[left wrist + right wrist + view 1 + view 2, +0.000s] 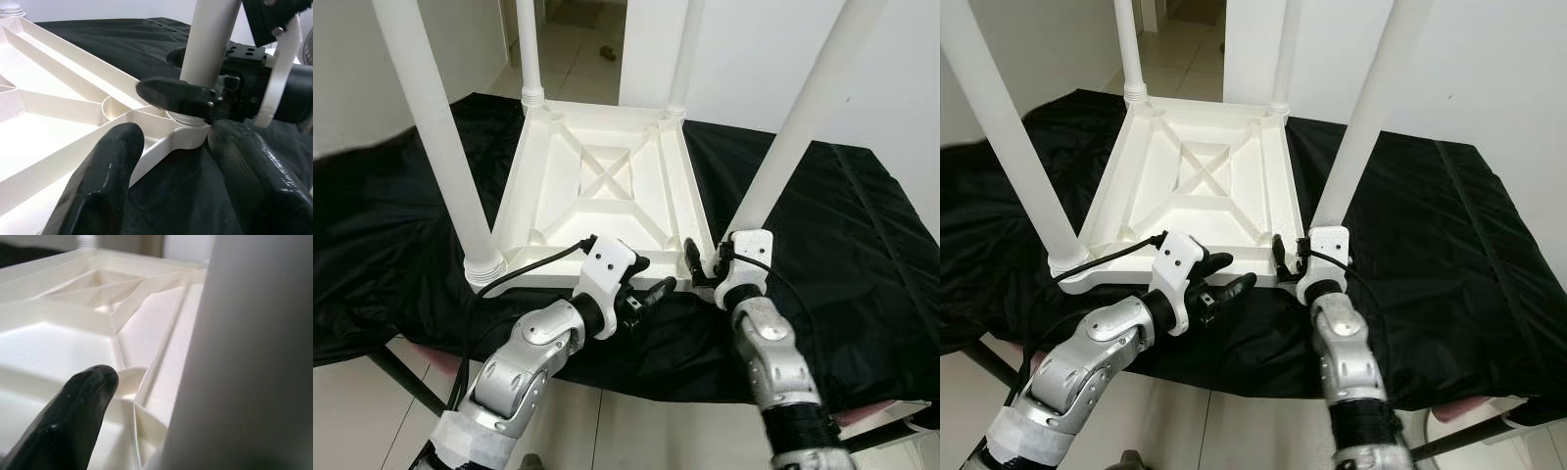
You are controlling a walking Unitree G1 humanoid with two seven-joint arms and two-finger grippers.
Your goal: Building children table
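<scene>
My right end effector is open around the fourth leg at the upturned table's near corner, my left end effector released beside it; a tilt could jam the socket.

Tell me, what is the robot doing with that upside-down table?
The robot is putting together a small white table, which lies upside down on a black cloth. All four legs stand up in its corners. The right pincer is at the base of the near right leg, right where it meets its corner socket. The left pincer is open, close beside that same corner near the table's edge, holding nothing.
</scene>
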